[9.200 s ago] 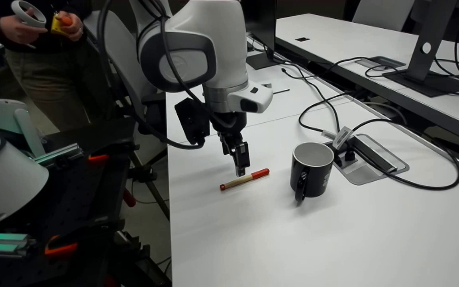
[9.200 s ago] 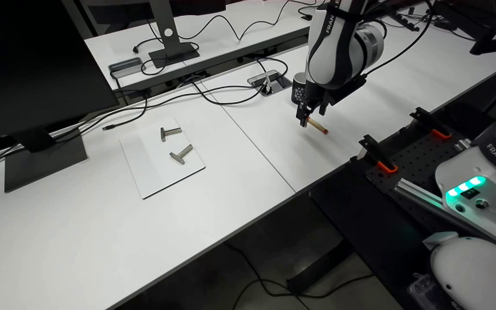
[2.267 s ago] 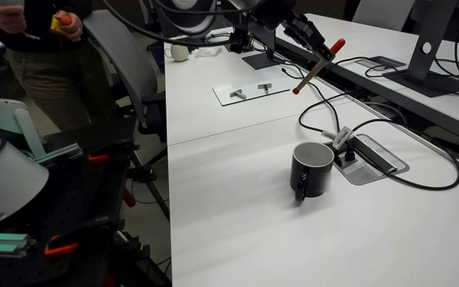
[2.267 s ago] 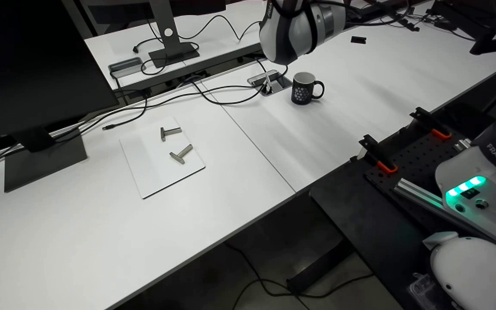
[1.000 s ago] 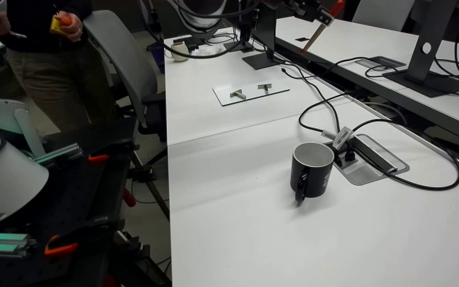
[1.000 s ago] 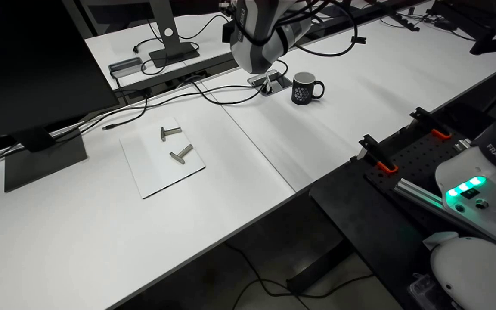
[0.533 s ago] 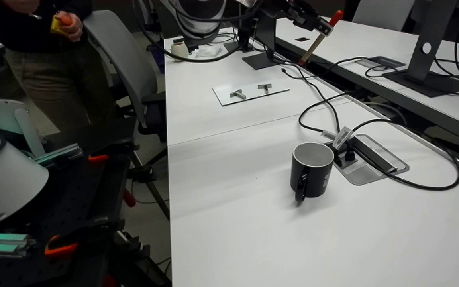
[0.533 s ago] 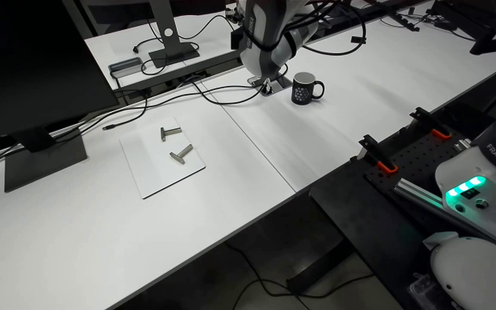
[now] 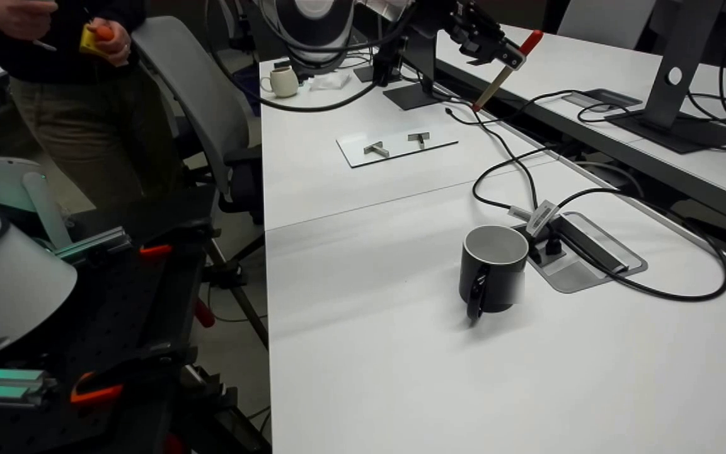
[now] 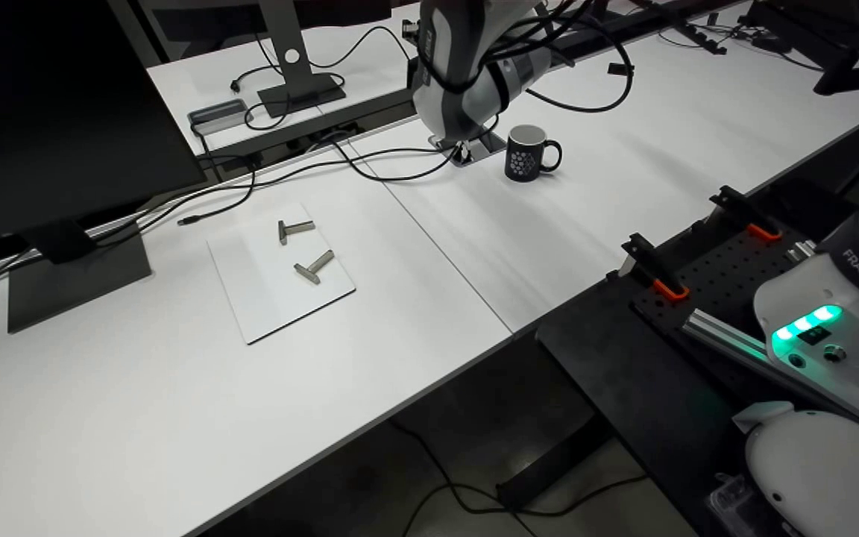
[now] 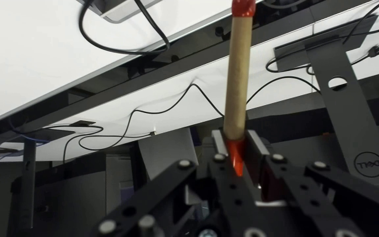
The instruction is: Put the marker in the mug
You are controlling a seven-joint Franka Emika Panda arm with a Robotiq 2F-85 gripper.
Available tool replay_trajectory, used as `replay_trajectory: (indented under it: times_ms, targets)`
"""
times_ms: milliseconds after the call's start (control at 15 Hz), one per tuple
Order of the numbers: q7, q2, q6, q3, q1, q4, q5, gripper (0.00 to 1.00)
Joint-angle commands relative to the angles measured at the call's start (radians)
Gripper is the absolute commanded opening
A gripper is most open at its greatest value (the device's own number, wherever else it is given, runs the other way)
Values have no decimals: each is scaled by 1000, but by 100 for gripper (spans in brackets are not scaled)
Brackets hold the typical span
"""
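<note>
- In an exterior view, the jaws are clamped on the thin, tan-barrelled, red-capped marker (image 9: 498,82), about where barrel meets cap. It slants in the air, cap uppermost, well apart from the glossy black cylindrical mug (image 9: 498,274) standing upright on the flat white worktop (image 9: 363,378).
- Carrying it to the mug looks like the step in hand. I'd swing the marker over the open mouth, turn it until the barrel hangs nearly upright, and pass high above the white paper tag (image 9: 544,216) near the rim.
- Get the lower end well below the rim before parting the jaws; let go early and it may tip outside.
- The top of the arm is cut off here, a patch of the mug's side is smeared, and I can't judge the marker's height.
- In an exterior view, the white-and-black robot arm (image 10: 467,104) hides the marker, so this angle mainly helps place the mug (image 10: 525,153).
- In the wrist view, the cap sits between the jaws; the far red end is cut off, and the mug doesn't show.
</note>
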Motion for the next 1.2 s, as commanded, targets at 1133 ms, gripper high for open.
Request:
replay_trajectory:
  times_ms: [1133]
  targets:
    - [79, 295, -181, -94, 119, -152, 485, 7]
